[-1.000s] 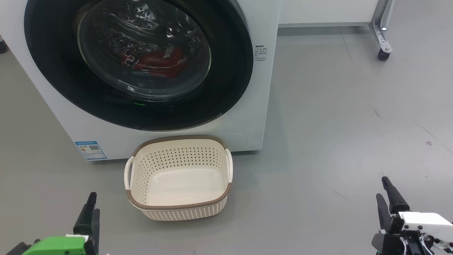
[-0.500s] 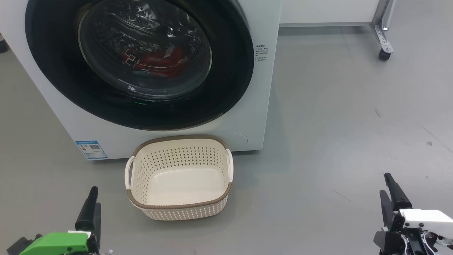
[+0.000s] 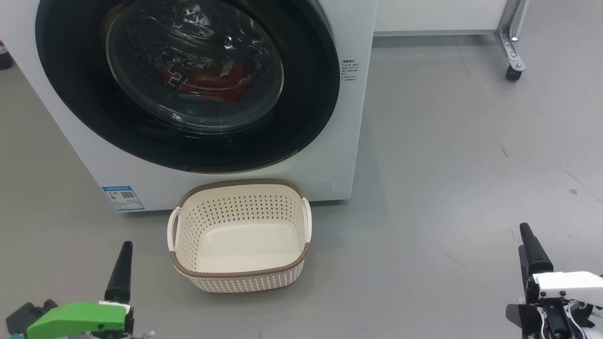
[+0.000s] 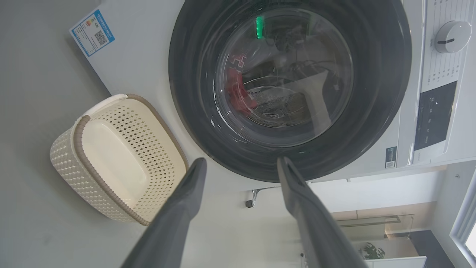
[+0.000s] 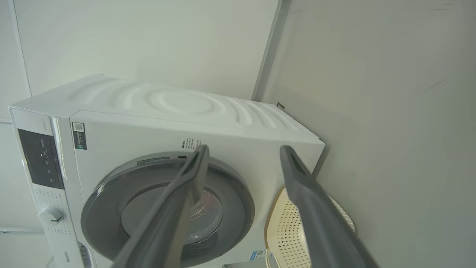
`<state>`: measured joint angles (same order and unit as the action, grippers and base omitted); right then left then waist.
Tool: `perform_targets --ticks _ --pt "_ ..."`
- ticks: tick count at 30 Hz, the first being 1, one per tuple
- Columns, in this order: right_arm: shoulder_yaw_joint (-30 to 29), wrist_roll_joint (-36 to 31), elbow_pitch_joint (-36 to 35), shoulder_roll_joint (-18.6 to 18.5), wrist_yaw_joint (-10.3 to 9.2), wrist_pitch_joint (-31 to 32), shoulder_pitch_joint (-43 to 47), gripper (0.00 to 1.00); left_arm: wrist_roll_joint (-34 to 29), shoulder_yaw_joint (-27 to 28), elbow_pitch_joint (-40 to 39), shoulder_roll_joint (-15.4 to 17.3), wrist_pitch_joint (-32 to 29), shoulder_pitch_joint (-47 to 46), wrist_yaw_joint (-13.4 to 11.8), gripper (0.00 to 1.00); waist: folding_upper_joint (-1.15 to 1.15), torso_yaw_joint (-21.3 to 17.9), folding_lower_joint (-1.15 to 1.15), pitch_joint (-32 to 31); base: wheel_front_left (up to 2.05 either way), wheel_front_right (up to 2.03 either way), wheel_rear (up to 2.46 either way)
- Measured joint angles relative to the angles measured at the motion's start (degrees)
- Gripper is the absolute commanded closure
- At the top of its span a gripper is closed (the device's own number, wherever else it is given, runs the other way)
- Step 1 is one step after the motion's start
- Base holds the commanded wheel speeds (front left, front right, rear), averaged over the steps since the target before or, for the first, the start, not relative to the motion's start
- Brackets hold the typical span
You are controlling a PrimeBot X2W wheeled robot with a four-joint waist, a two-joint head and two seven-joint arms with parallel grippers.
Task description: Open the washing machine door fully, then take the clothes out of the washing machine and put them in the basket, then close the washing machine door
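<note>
The large round washing machine door (image 3: 313, 94), glossy black ring around clear glass, is shut above the cream perforated plastic basket (image 3: 240, 181), so the 2 spread, empty grippers, left gripper (image 4: 241, 165) and right gripper (image 5: 243, 152), should hook its free edge and swing it wide.

Lettering on the washing machine (image 5: 223, 123): the brand name "Hisense" (image 5: 68, 254), faint, near the dial (image 5: 50, 216). A blue label sticker (image 3: 121, 198) with a QR code sits at 7 o'clock of the washing machine door (image 3: 70, 94), a printed notice (image 3: 349, 70) at 3 o'clock. A black QR sticker (image 5: 79, 136) is on the front panel. Their small print is unreadable. White-edged marks on the clothes (image 3: 207, 82) are indistinct.
</note>
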<state>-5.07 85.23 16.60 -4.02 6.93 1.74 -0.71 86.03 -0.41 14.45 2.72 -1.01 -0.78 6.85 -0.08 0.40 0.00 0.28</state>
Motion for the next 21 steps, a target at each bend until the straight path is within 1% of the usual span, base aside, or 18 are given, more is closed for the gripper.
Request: perform_targets --ticks 5,14,16,18,21 --pt "1.44 -4.08 -0.2 -1.62 0.0 -1.24 -0.16 0.0 -3.99 -1.65 -0.13 1.07 1.35 -0.05 0.0 0.0 0.0 0.07 0.0 -0.01 0.0 0.0 0.0" --pt "4.55 -13.74 -0.18 -4.65 -0.04 -3.69 -0.62 0.0 -12.66 -3.87 -0.09 2.71 3.69 -0.15 0.0 0.0 0.0 0.23 0.0 -0.03 0.0 0.0 0.0" --pt "5.48 -16.35 -0.14 -5.33 -0.58 -4.36 -0.89 0.0 -14.44 -4.44 -0.09 3.18 4.2 -0.23 -0.01 0.0 0.0 0.26 0.0 -0.03 0.0 0.0 0.0" --pt "6.19 -18.37 -0.15 -5.86 -0.63 -4.89 -1.29 0.0 -16.73 -4.9 -0.09 3.58 4.63 -0.4 -0.27 0.0 0.0 0.28 0.0 -0.04 0.0 0.0 0.0" --pt "7.65 -21.8 -0.14 -6.57 -1.59 -5.54 -1.55 0.0 -19.73 -5.59 -0.1 3.92 5.2 -0.66 -0.73 0.0 0.0 0.31 0.0 -0.05 0.0 0.0 0.0"
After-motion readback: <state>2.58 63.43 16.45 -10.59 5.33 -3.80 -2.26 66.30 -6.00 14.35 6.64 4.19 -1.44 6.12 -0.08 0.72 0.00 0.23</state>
